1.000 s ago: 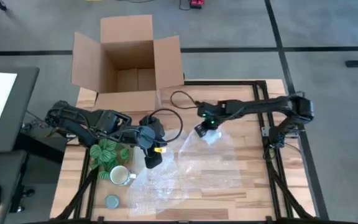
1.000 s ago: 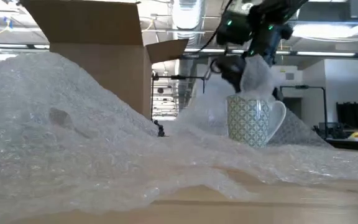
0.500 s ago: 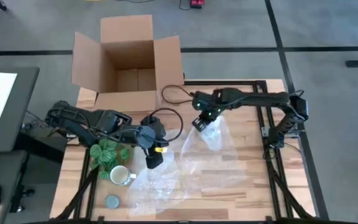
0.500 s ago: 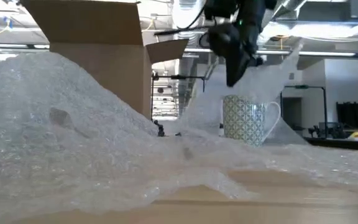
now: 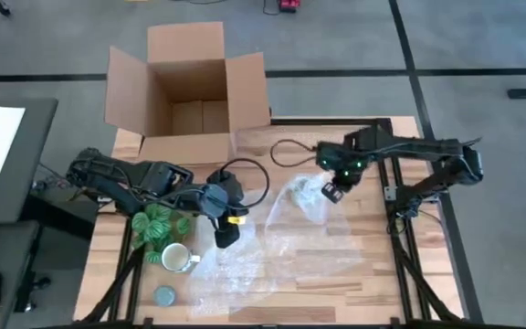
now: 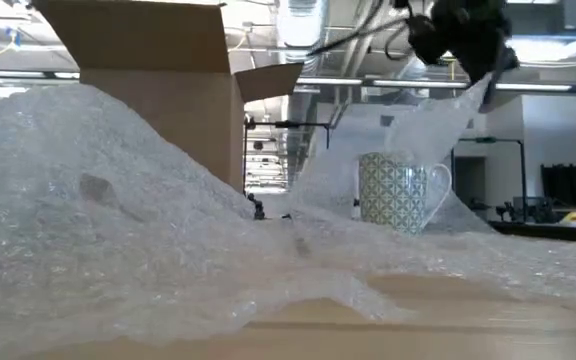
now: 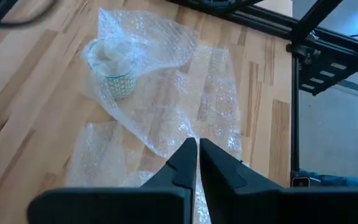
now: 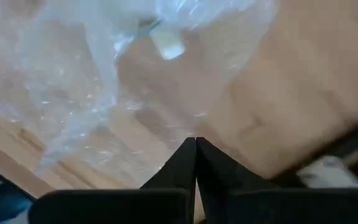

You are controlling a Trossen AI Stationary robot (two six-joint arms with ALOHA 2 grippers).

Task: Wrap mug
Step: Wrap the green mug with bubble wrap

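**Item:** the mug [image 6: 396, 195], patterned, upright on the table [image 5: 373, 265], off the right front corner of the cardboard box [image 5: 188, 146], half under the bubble wrap [image 5: 281, 247].

**Right gripper** [image 5: 333, 193]: raised just past the mug on the side away from the box. Fingers together, apparently pinching a corner of the wrap, though the grip itself is hard to see.

**Left gripper** [image 5: 223, 236]: raised well above the table, before the box's front wall. Fingers together, nothing visible between them.

**Handling note:** carry the lifted corner back over the rim toward the box. Keep the film taut, or the light mug is likely to tip. Lay it down the near wall.
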